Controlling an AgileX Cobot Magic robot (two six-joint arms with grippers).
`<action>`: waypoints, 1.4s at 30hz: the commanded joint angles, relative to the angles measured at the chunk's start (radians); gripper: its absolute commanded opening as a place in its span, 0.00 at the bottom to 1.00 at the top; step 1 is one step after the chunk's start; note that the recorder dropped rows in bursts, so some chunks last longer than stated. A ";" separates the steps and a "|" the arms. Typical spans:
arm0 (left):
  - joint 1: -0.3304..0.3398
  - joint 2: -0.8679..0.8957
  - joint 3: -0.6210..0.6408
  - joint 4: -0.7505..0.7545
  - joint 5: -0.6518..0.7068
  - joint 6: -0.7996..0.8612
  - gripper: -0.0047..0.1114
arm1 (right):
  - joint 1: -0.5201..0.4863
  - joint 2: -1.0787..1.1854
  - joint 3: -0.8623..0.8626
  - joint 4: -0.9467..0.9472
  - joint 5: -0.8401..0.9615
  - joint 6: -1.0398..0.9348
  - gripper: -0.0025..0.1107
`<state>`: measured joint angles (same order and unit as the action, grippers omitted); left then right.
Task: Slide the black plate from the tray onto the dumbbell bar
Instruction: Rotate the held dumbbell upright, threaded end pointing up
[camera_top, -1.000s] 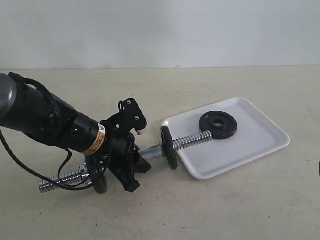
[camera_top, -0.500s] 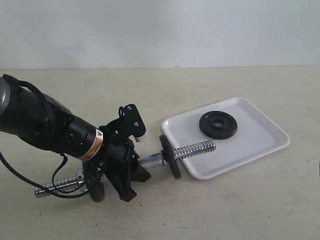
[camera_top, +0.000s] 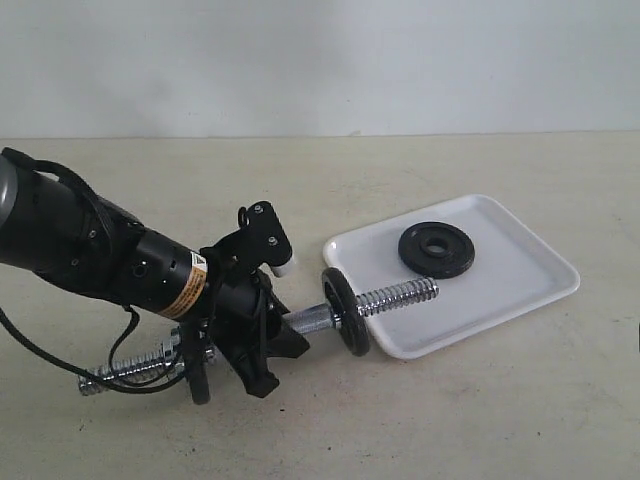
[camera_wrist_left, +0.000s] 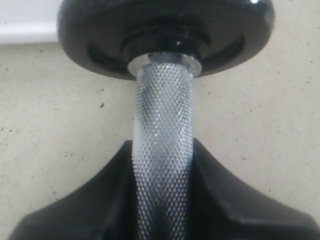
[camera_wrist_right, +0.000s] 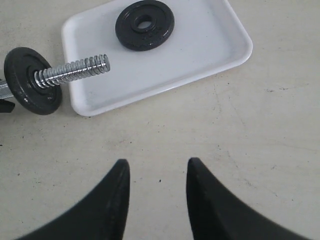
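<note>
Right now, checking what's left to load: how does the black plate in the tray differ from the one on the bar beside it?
The tray plate lies flat; the bar plate stands on edge. The tray plate's hole is empty; the dumbbell bar runs through the bar plate's. The tray plate rests in the tray; the bar plate sits just outside its rim. Both are round, black, seemingly equal in size.

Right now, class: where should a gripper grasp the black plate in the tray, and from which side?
Probably from above: one finger in the centre hole, one outside the rim. The black plate lies flat in the tray, leaving no gap underneath.
</note>
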<state>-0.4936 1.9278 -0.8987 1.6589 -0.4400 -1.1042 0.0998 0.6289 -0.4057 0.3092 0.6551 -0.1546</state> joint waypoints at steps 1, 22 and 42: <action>-0.005 -0.090 -0.020 -0.075 -0.098 0.007 0.08 | 0.002 -0.001 -0.003 0.000 -0.004 -0.011 0.32; -0.005 -0.261 0.022 -0.044 -0.080 0.006 0.08 | 0.002 -0.001 -0.003 0.000 -0.002 -0.013 0.32; -0.005 -0.385 0.149 -0.026 0.212 -0.016 0.08 | 0.002 -0.001 -0.003 0.000 -0.027 -0.016 0.32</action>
<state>-0.4957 1.6151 -0.7146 1.6899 -0.2246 -1.1044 0.0998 0.6289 -0.4057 0.3092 0.6429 -0.1597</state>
